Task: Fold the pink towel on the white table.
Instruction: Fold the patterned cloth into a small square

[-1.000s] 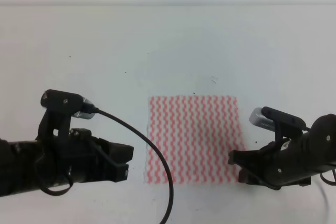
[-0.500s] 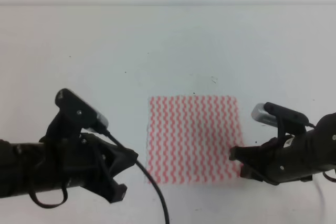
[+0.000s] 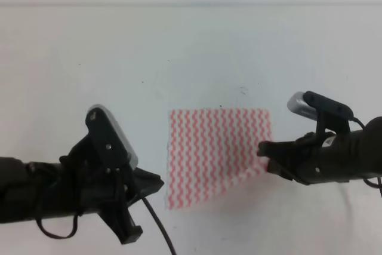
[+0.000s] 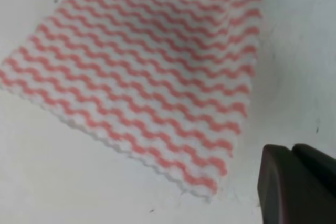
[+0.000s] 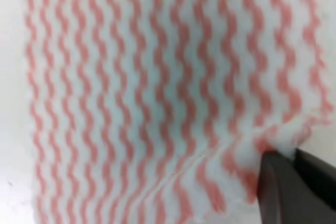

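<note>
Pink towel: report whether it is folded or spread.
Mostly spread, not folded: the pink towel lies single-layered on the white table, only its near right corner lifted by the right gripper.

Left end effector [image 3: 149, 184] low, apart; right end effector [image 3: 263, 149] pinched closed, raised, pointing inward

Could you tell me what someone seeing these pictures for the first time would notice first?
The pink towel, with its wavy stripes, is the only colour on the white table, lying just right of centre. Its near right corner is lifted off the surface, pinched by the right gripper, so that edge slants upward. The left gripper hovers beside the towel's near left corner, not touching it.
</note>
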